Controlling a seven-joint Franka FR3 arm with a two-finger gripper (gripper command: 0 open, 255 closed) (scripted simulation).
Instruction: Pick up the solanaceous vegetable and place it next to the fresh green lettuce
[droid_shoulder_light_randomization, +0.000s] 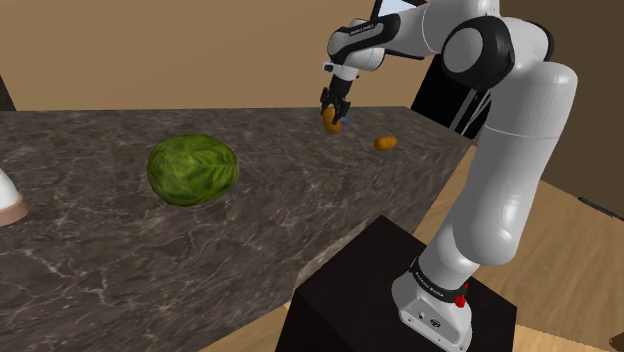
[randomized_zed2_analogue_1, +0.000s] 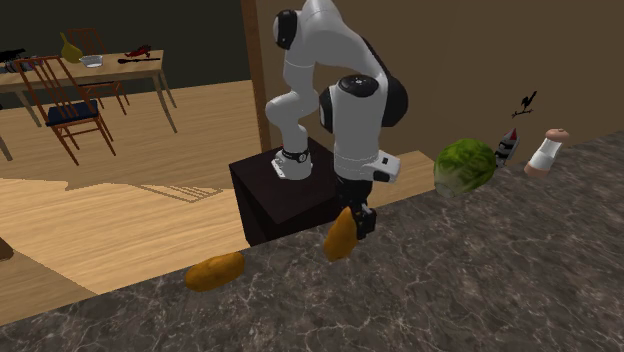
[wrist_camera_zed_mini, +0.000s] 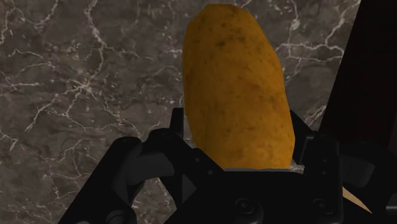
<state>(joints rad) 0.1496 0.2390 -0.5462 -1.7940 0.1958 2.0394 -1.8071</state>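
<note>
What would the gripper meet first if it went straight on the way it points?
The dark marbled countertop, directly beyond the potato clasped in the gripper; the potato's tip would probably touch before the fingers.

Soft even light, wrist view dimmer, faint shadow on floor (randomized_zed2_analogue_1: 120, 190)

The surface (droid_shoulder_light_randomization: 100, 265) is dark, pale-veined stone, smooth, low sheen. The potato (wrist_camera_zed_mini: 235, 89) has matt, speckled skin. The lettuce (droid_shoulder_light_randomization: 192, 170) is crinkled and leafy. The floor (randomized_zed2_analogue_1: 120, 225) is light wood.
</note>
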